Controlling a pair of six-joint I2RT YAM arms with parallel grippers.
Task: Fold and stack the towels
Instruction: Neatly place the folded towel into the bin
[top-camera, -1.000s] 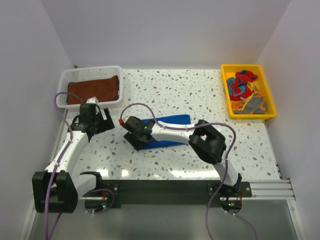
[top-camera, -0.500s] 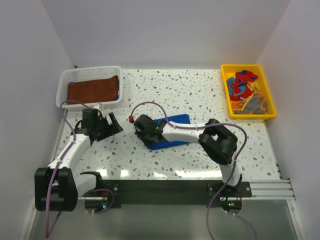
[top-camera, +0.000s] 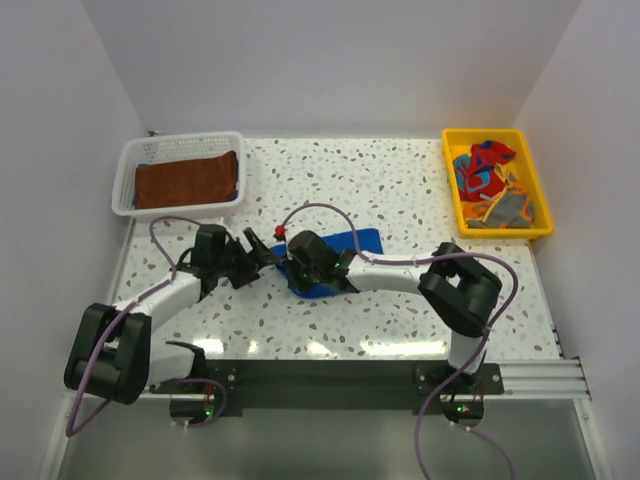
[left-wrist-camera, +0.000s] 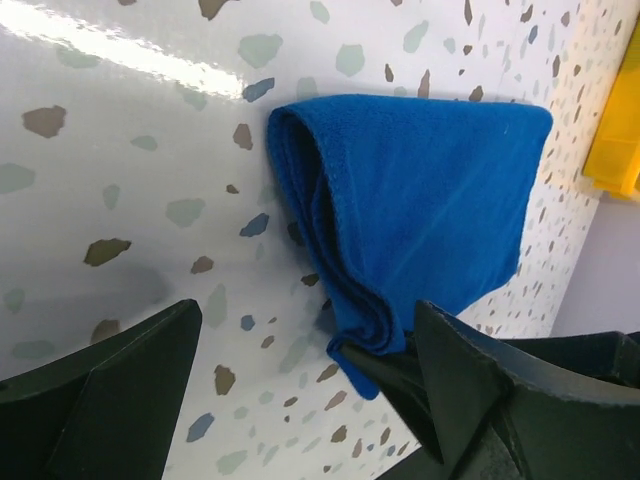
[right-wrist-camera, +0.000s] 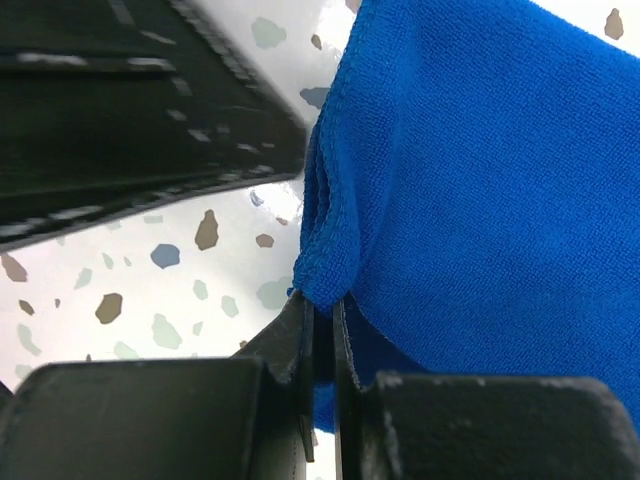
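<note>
Right claw (right-wrist-camera: 322, 312) has just clenched on the soft royal-blue towel (right-wrist-camera: 480, 150); the released left claw (left-wrist-camera: 305, 325) nears from nine o'clock, likely for folding.

Your left arm (top-camera: 165, 293) and right arm (top-camera: 395, 273) showed white shells, black joints, trailing purple cables (top-camera: 320, 206); left gripper (top-camera: 255, 268) was black, wedge-fingered; right wrist carried a red cap (top-camera: 279, 232).
</note>
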